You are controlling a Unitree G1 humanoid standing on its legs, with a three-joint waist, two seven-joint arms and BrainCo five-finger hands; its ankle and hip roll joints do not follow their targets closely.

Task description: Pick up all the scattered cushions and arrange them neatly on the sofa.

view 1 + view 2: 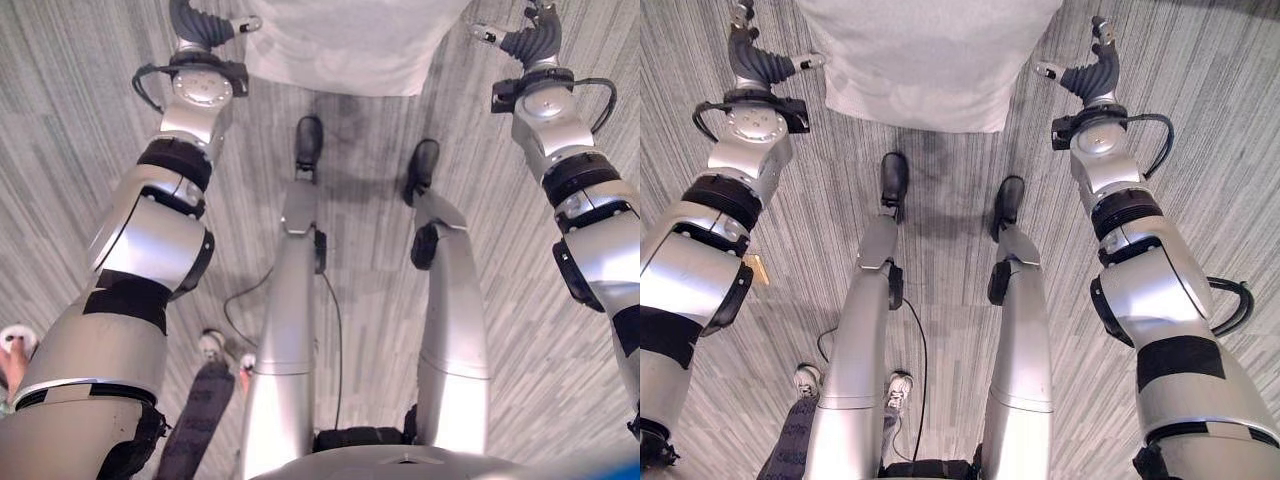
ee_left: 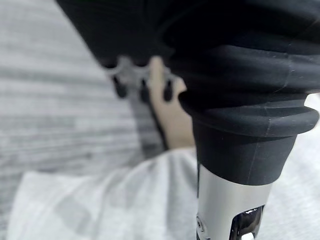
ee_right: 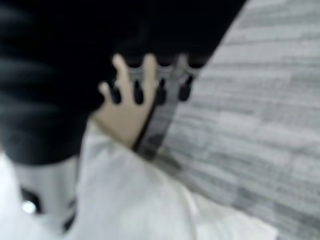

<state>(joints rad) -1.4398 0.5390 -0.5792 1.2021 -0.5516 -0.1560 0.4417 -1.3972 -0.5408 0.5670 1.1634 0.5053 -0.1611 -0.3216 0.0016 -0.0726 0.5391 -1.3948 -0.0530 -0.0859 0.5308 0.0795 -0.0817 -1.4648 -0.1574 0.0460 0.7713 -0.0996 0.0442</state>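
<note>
Pale grey cushion point(image 1: 928, 62) seen against the striped grey carpet point(image 1: 1200, 150), between both hands. Left hand point(image 1: 760, 62) against the cushion's left edge, right hand point(image 1: 1085, 70) against its right edge. Finger positions against the fabric unclear in both wrist views: grip state cannot be determined. Person's shoes point(image 1: 808, 380) behind.

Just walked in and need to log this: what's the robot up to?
It is standing over a grey carpet, with a light grey cushion between both hands out in front; whether they are gripping it can't be determined. The left hand is at one side edge of the cushion, the right hand at the other. A person's shoes show on the floor just behind the robot.
</note>
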